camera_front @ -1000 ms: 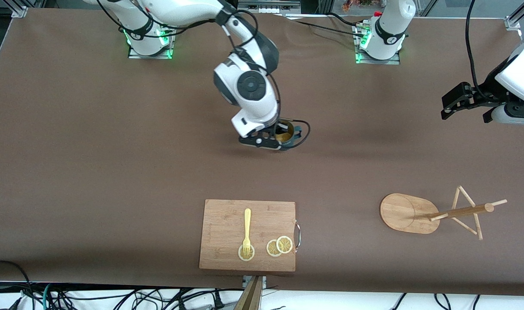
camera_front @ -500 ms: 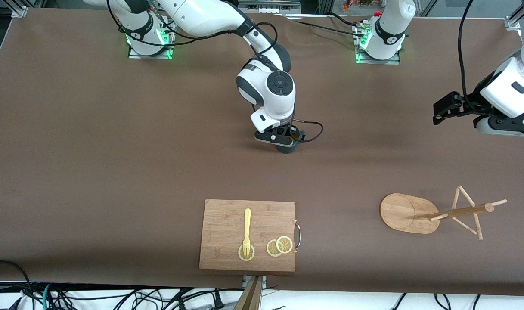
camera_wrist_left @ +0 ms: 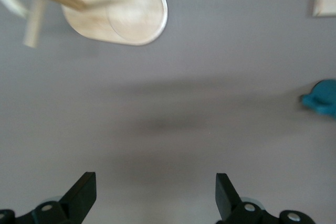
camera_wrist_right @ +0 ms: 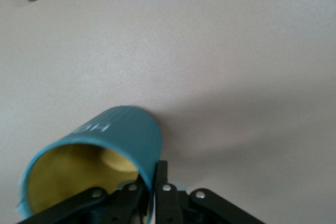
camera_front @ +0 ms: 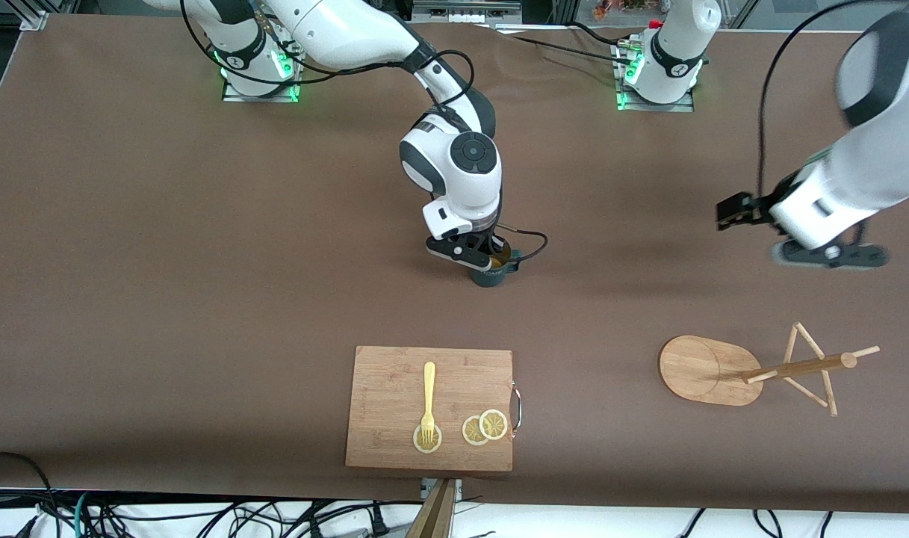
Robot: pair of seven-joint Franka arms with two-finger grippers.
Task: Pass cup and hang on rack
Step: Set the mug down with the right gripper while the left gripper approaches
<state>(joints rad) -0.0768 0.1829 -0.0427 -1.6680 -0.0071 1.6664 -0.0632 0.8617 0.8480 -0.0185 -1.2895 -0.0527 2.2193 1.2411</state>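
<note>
Lowering cup [camera_front: 490, 275] tableward, left end effector [camera_wrist_left: 152, 195] nearing

cup [camera_wrist_right: 123, 132] — ribbed, matt teal | rack [camera_front: 712, 370] — pale smooth wood | cutting board [camera_front: 394, 381] — bamboo grain | table [camera_front: 163, 299] — matt brown

"HO", partly hidden, on cup [camera_wrist_right: 113, 142]

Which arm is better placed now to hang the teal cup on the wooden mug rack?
Probably the left. The left gripper is open and empty, over bare table near the mug rack. The right gripper pinches the teal cup mid-table, nowhere near the rack.
</note>
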